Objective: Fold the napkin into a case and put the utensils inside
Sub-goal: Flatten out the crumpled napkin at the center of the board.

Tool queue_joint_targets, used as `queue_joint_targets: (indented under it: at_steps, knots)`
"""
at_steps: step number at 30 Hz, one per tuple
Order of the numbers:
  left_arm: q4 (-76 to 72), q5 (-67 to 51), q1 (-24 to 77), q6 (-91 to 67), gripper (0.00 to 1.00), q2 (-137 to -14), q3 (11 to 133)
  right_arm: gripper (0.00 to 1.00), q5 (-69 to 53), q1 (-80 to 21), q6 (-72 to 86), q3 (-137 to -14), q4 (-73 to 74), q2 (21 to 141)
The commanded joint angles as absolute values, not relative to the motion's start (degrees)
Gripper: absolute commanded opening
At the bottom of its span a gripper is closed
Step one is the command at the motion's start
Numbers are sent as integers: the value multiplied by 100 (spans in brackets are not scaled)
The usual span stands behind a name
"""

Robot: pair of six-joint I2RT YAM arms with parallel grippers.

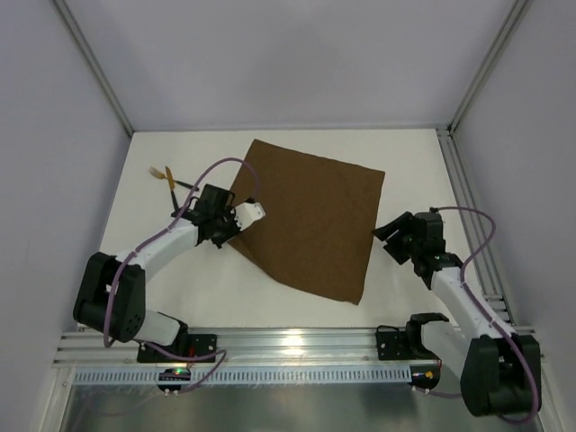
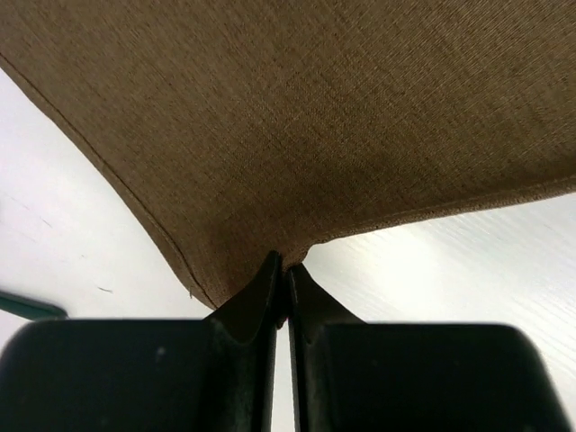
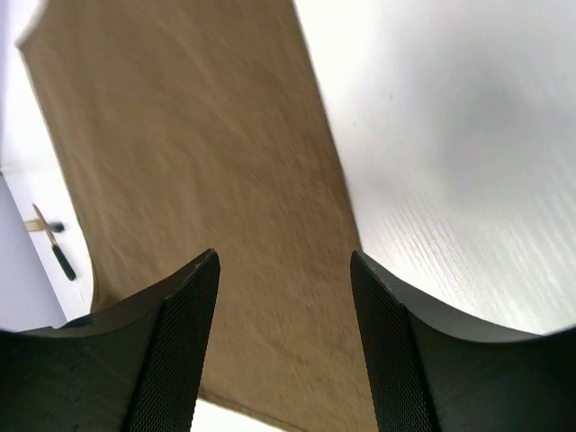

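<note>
The dark-brown napkin (image 1: 310, 220) lies spread flat on the white table, turned so that its corners point outward. My left gripper (image 1: 232, 232) sits at the napkin's left corner. In the left wrist view the left gripper (image 2: 286, 265) is shut, pinching the napkin (image 2: 297, 117) at its edge. My right gripper (image 1: 385, 238) hovers at the napkin's right edge. In the right wrist view the right gripper (image 3: 283, 261) is open with nothing between its fingers, and the napkin (image 3: 198, 144) is below. The utensils (image 1: 167, 180) lie crossed at the far left, and one shows as a utensil (image 3: 52, 243) in the right wrist view.
An aluminium rail (image 1: 288, 346) runs along the near edge by the arm bases. Another rail (image 1: 468, 207) borders the right side. Pale walls close in the table at the left, back and right.
</note>
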State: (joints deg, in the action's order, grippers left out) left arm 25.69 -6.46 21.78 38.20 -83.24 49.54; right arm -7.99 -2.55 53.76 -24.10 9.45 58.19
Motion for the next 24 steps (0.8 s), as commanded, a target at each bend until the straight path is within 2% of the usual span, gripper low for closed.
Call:
queue_joint_targets:
  at_steps: [1, 4, 9, 14, 16, 20, 24]
  knots:
    - [2908, -1107, 2197, 3911, 8, -7893, 4852, 64, -27, -264, 4881, -2724, 1676, 4871]
    - [3180, -1230, 2224, 3806, 8, -7665, 4746, 64, -44, -272, 4387, -3110, 2284, 4535]
    - [3498, -1274, 2232, 3586, 6, -7164, 4536, 64, -281, -781, 3780, -3471, 3040, 5069]
    - [3753, -1126, 2250, 3314, 4, -6751, 4465, 62, -70, -2632, 3140, -4602, 4243, 5808]
    - [3709, -985, 2250, 3173, 2, -6680, 4474, 62, -210, -2995, 2919, -4947, 4751, 6176]
    - [3525, -747, 2224, 2927, 0, -6723, 4482, 52, -352, -3689, 1700, -5772, 5378, 6600]
    - [3559, -808, 2145, 2707, 0, -6987, 4596, 52, -333, -4122, -529, -6065, 4970, 6496]
